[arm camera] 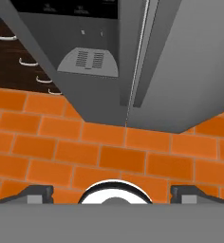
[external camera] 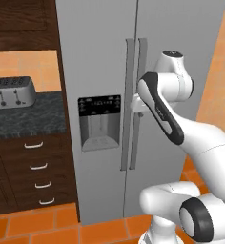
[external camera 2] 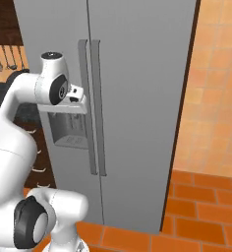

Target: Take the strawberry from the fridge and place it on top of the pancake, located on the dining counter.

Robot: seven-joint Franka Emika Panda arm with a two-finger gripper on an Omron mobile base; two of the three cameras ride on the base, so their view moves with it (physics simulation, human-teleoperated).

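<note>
Before the shut fridge (external camera: 100, 71), my pincer (arm camera: 112, 192) hangs spread wide and empty by the door handles (external camera: 135, 102). Nothing is done yet: the strawberry, presumably inside, remains to be fetched and carried to the pancake.

Home kitchen: steel fridge (external camera: 105, 71), toaster (external camera: 12, 92) on granite counter (external camera: 28, 119), wood drawers (external camera: 35, 167), utensil rack (external camera 2: 7, 56).

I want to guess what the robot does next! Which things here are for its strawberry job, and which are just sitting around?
For the job:
- fridge, both doors shut
- gripper, open, up near the door handles

Just sitting around:
- toaster on the dark counter
- drawers under that counter
- hanging utensils on the wall
</note>
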